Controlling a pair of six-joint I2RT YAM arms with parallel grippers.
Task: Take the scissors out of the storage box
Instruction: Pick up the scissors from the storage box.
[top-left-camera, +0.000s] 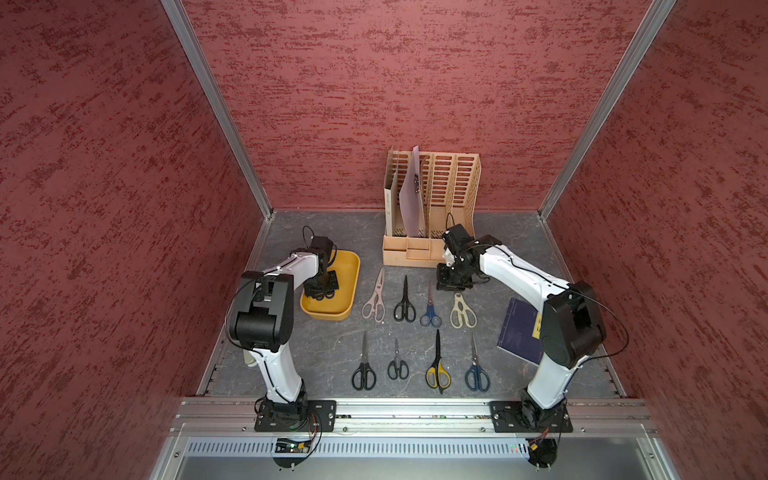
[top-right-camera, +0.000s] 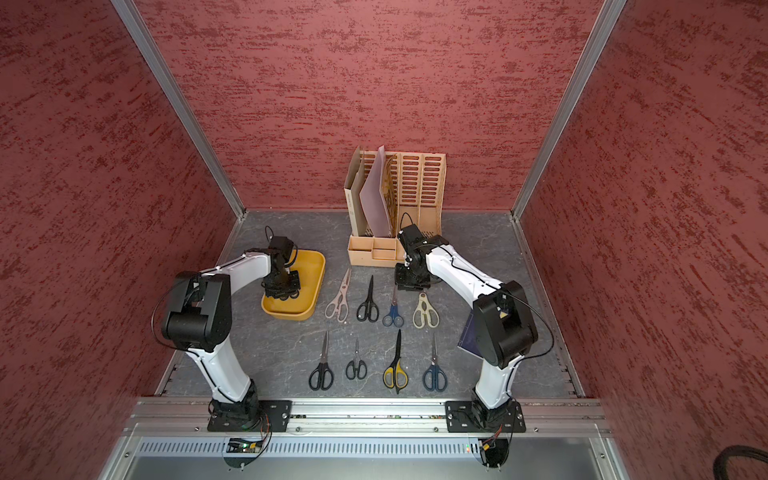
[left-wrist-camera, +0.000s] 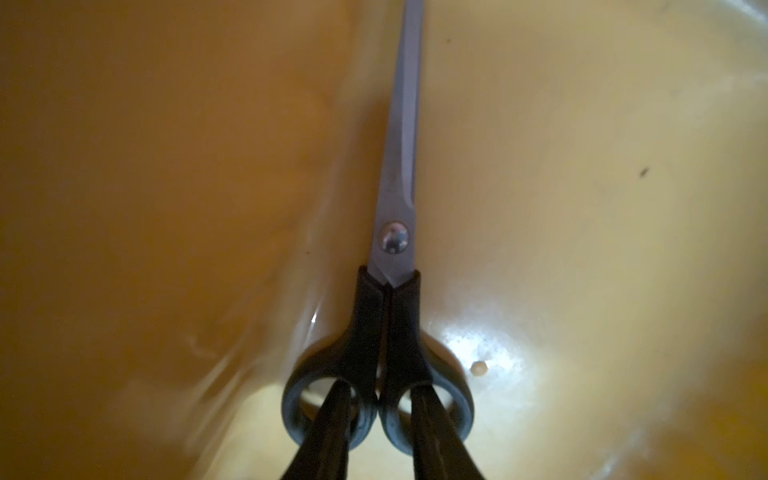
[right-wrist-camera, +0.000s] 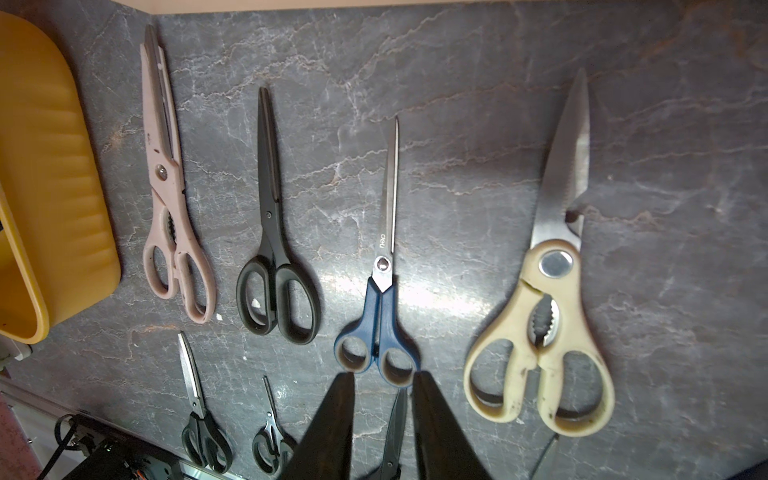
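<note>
The mustard-yellow storage box (top-left-camera: 350, 270) (top-right-camera: 314, 270) sits at the left of the table. Inside it lies a black-handled pair of scissors (left-wrist-camera: 397, 187), blades closed. My left gripper (left-wrist-camera: 380, 390) (top-left-camera: 320, 293) reaches down into the box, one finger through each handle loop, shut on the bars between the loops. Several other scissors lie on the table in two rows, among them pale pink shears (top-left-camera: 375, 297), a dark blue pair (right-wrist-camera: 380, 316) and cream shears (right-wrist-camera: 544, 332). My right gripper (right-wrist-camera: 383, 376) (top-left-camera: 453, 284) hovers above the dark blue pair, open and holding nothing.
A tall tan slotted file organiser (top-left-camera: 432, 208) stands at the back, just behind the right gripper. A dark blue notebook (top-left-camera: 519, 328) lies at the right, partly under the right arm. Red walls enclose three sides; a metal rail (top-left-camera: 415, 409) runs along the front.
</note>
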